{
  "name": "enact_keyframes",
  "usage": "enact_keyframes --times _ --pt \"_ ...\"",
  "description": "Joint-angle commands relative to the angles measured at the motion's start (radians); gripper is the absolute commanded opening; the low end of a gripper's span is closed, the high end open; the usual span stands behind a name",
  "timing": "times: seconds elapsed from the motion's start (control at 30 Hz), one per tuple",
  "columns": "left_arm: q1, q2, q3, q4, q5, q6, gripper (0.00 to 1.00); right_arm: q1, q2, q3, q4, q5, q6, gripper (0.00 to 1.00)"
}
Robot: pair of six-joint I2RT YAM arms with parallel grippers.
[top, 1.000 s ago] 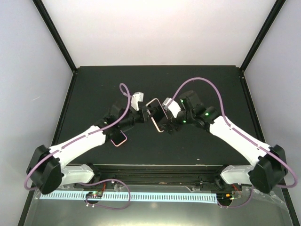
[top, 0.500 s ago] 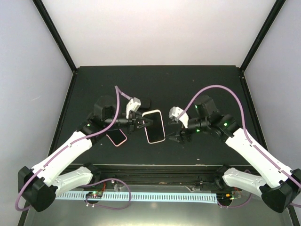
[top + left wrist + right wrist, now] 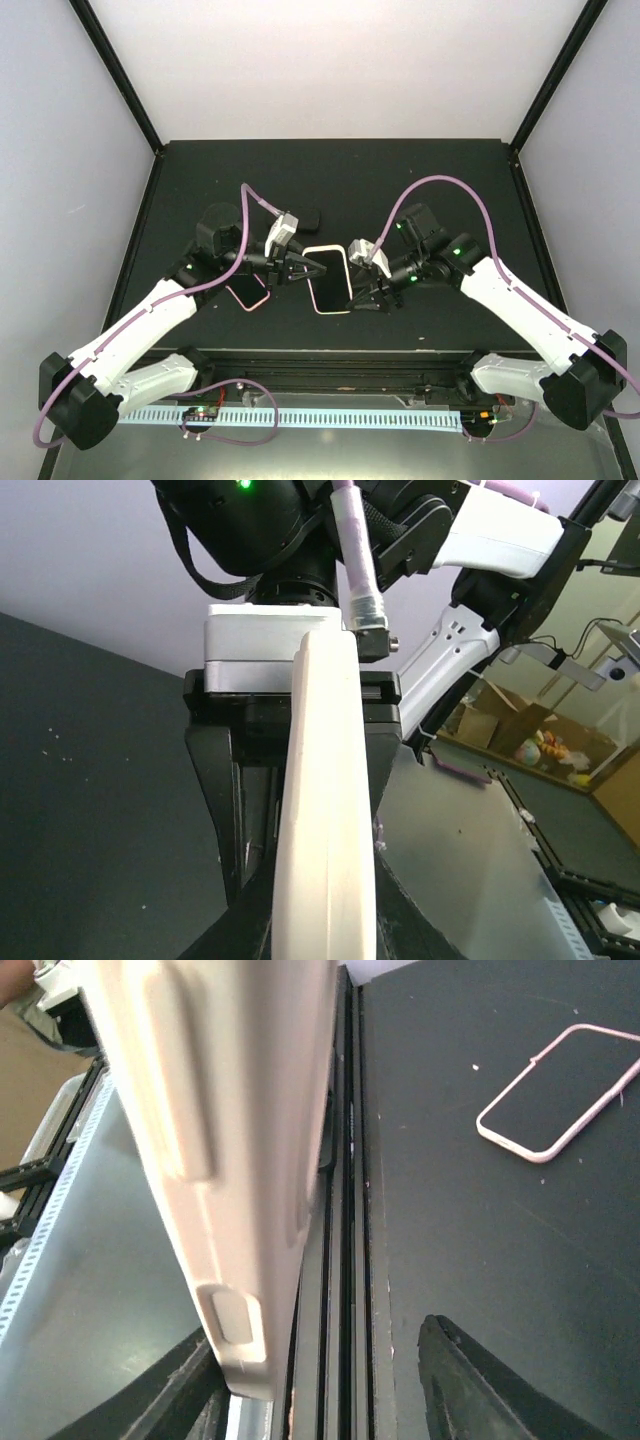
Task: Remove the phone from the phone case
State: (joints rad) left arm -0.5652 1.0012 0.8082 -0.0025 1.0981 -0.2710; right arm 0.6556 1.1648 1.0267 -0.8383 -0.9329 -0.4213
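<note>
Two grippers meet at one cased phone [image 3: 328, 278], held above the table [image 3: 440, 180] near its front edge. The left gripper [image 3: 310, 268] is clamped on its left side; the right gripper [image 3: 366, 293] stands apart around its right. One loose pink case [image 3: 248, 290] lies just left. Open tabletop stretches behind.

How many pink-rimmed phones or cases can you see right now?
2. The cased phone sits between left gripper and right gripper; a pink-rimmed one lies flat beside the left arm. More may be hidden.
</note>
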Motion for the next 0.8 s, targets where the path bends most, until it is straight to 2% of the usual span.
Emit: enact_keyframes --times 0.0,0.2,0.3,0.5,0.77 --pt "0.001 -0.005 0.000 0.115 0.045 -0.024 0.02 0.004 0.026 0.048 0.059 -0.084 0.054 0.49" --pt "0.002 -0.009 -0.005 0.111 0.003 -0.023 0.01 0.004 0.065 0.096 0.056 -0.129 0.087 0.30" --pt "0.002 -0.021 -0.012 0.112 -0.045 -0.027 0.06 0.005 0.055 0.103 0.067 -0.134 0.107 0.22" --pt "0.002 -0.039 -0.034 0.146 -0.079 -0.050 0.35 -0.002 0.030 0.122 0.077 -0.139 0.146 0.13" --pt "-0.004 -0.030 -0.047 0.154 -0.081 -0.061 0.50 -0.018 0.005 0.114 0.119 -0.149 0.198 0.05"
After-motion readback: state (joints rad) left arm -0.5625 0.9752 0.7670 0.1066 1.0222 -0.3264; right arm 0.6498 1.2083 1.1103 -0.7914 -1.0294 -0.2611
